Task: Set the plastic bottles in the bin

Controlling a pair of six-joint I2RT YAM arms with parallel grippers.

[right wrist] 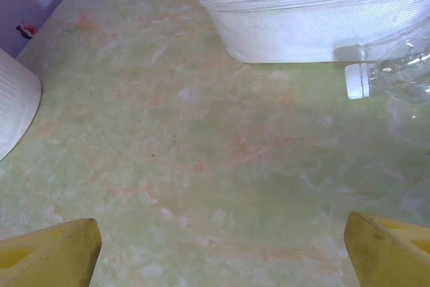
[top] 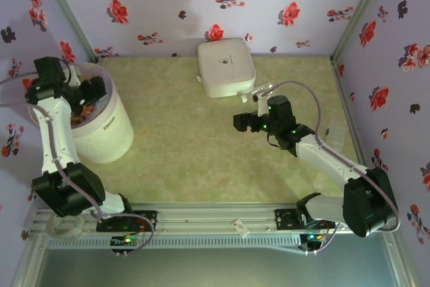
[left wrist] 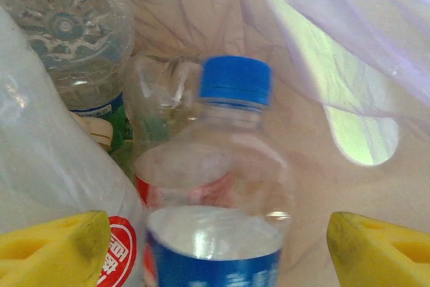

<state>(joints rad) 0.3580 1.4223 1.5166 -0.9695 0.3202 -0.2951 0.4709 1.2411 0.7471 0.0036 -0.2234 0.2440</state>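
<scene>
While the left arm hangs over the bin (top: 113, 134) at the left side of the desk (top: 201, 159), the left fingers (left wrist: 54, 247) stand well apart inside it, their yellow tips at the two lower corners of the left wrist view. Between them, touching neither, sits a clear bottle with a blue cap (left wrist: 215, 179) and a blue label, cap pointing away from the camera. It rests on other bottles in the bin: a clear one (left wrist: 67, 25) with its moulded base turned to the camera and a green-edged label, a crumpled clear one (left wrist: 161, 99) just behind the blue cap, and a pale one with a red round mark (left wrist: 117, 253) by the left finger. The translucent bag (left wrist: 316, 65) lining the bin rises around them. The right fingers (right wrist: 54, 250) are also spread wide with nothing between them, hovering over bare green marbled desk near the middle. Ahead of them lies the flat white box (right wrist: 302, 11), and just beside its near edge one clear bottle with a white cap (right wrist: 386, 77) lies on its side (whether it touches the box I cannot tell), well apart from the bin.
</scene>
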